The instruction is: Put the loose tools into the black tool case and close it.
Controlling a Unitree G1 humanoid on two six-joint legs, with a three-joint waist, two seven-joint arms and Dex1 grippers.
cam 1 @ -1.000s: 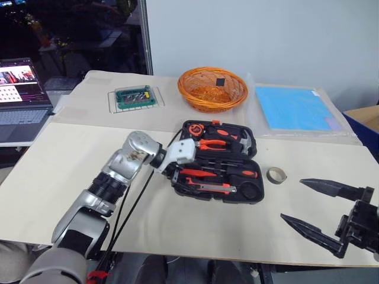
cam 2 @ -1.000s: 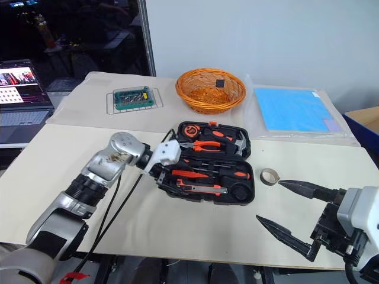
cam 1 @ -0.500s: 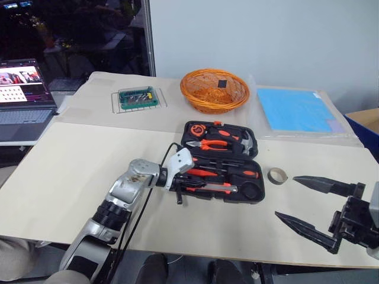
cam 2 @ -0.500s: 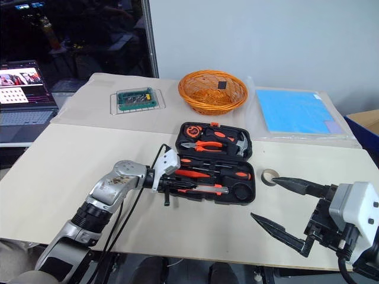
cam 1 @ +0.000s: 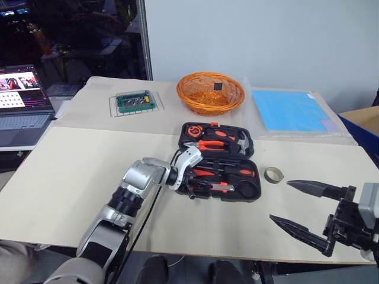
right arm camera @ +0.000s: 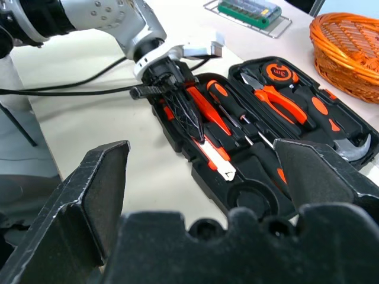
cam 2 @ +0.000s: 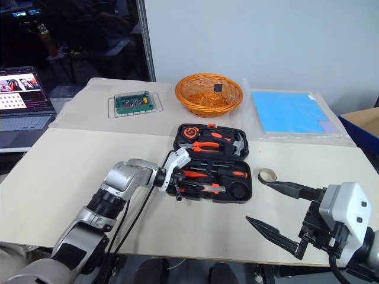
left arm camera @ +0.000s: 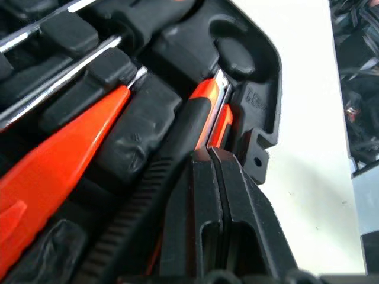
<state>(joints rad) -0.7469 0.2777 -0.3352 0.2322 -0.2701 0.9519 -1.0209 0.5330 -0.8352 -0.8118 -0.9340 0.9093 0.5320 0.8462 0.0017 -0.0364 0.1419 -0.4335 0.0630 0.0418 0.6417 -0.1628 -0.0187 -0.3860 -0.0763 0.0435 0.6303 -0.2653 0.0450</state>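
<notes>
The black tool case (cam 1: 219,171) lies open near the middle of the bench (cam 1: 71,171), its lid half holding pliers, hammer and tape measure, its near half holding screwdrivers and the utility knife (right arm camera: 214,161). The case is stiff moulded plastic, probably light enough to skid if pushed from the side, so the lid is best taken at its far edge and folded over. The small grey tape roll (cam 1: 273,174) sits loose on the bench just beside the case's right end; it looks light and rigid, easiest pinched across its wall.

The left tool (cam 2: 177,188) is clenched with its fingers pressed together, their tips down on the utility knife's handle at the case's near-left corner, grasping nothing. The right tool (cam 1: 302,214) hangs released, jaws wide, empty, near the tape roll.
</notes>
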